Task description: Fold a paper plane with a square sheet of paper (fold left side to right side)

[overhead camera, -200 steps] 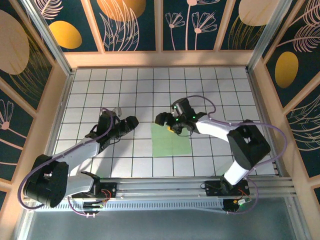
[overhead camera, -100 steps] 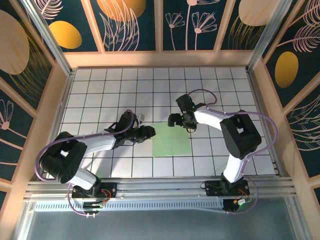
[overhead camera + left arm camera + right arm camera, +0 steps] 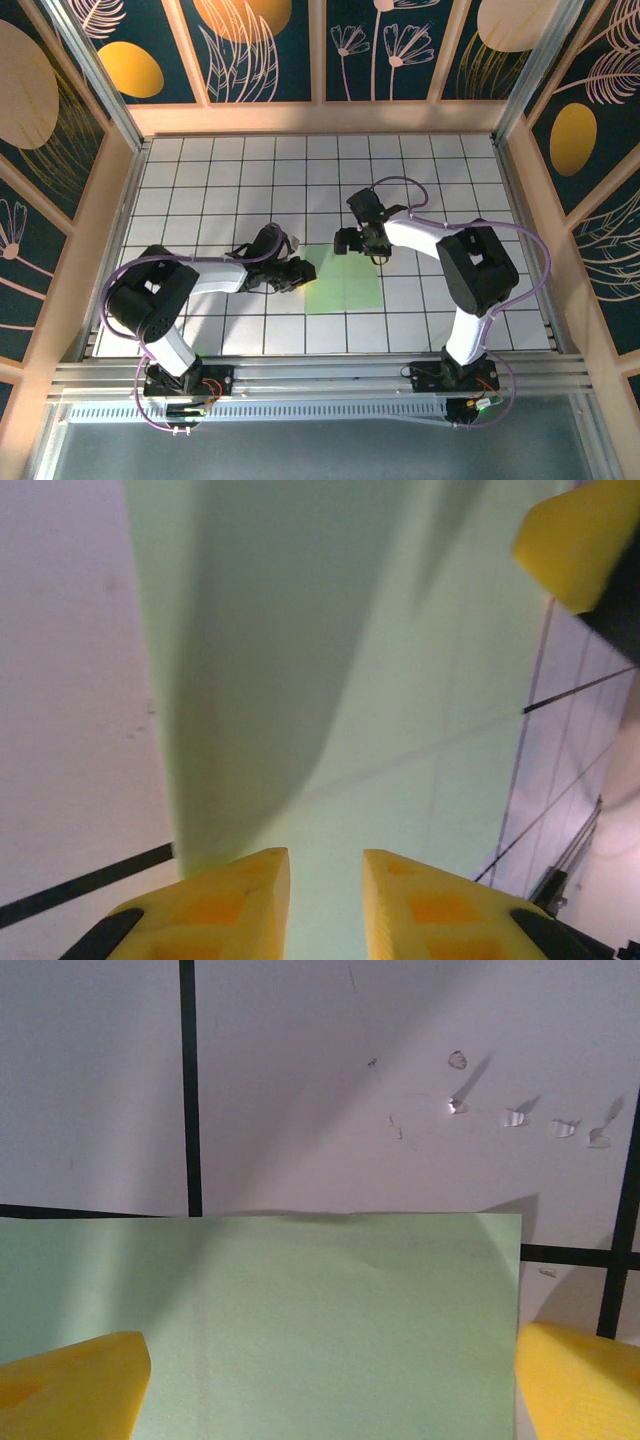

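The square sheet of paper [image 3: 345, 285] lies flat on the white tiled table, pale green, near the middle. My left gripper [image 3: 303, 272] is low at the sheet's left edge. In the left wrist view its yellow fingertips [image 3: 235, 900] stand a narrow gap apart over the paper [image 3: 400, 680], with the left gripper [image 3: 325, 890] holding nothing that I can see. My right gripper [image 3: 360, 245] sits at the sheet's far edge. In the right wrist view the right gripper [image 3: 325, 1390] is wide open, its fingers straddling the paper [image 3: 330, 1310].
Wooden-framed patterned walls [image 3: 320, 115] close the table on three sides. An aluminium rail [image 3: 320, 375] runs along the near edge. Small scuff marks [image 3: 510, 1115] dot the tile beyond the sheet. One yellow finger of the right gripper [image 3: 585, 535] shows in the left wrist view.
My left gripper has travelled right to the sheet's left edge and its jaws have narrowed. The right gripper has shifted slightly along the far edge. The paper has stayed flat.
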Robot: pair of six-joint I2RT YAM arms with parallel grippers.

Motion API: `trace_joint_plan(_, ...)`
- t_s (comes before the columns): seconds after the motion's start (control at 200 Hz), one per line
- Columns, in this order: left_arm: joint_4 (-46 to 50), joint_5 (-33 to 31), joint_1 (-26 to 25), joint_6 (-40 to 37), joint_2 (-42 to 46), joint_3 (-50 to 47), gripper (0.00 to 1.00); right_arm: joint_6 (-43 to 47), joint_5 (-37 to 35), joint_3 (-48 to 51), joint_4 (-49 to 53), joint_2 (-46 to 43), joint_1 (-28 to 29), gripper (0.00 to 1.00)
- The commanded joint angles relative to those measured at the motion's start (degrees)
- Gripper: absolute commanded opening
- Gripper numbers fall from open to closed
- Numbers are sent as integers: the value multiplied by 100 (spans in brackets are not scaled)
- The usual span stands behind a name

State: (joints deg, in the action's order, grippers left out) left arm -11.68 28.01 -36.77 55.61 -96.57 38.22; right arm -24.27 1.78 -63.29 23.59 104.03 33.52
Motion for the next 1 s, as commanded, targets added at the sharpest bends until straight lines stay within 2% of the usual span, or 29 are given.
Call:
trace_joint_plan(0.0,338,-89,-28,-37,-132,142,24,28,115,-85,391,62,196,93)
trace_joint_plan(0.265,403,-232,-26,-24,-125,168,21,-119,217,-169,678,-94,496,92)
trace_joint_plan(0.42,253,-252,-31,53,-129,153,21,-157,209,-175,829,-126,618,87)
trace_joint_plan(0.781,21,-188,-26,196,-130,142,21,-73,638,-343,983,181,665,62)
trace_joint_plan(0.991,-115,-229,-27,228,-18,138,22,-71,816,-248,846,208,606,40)
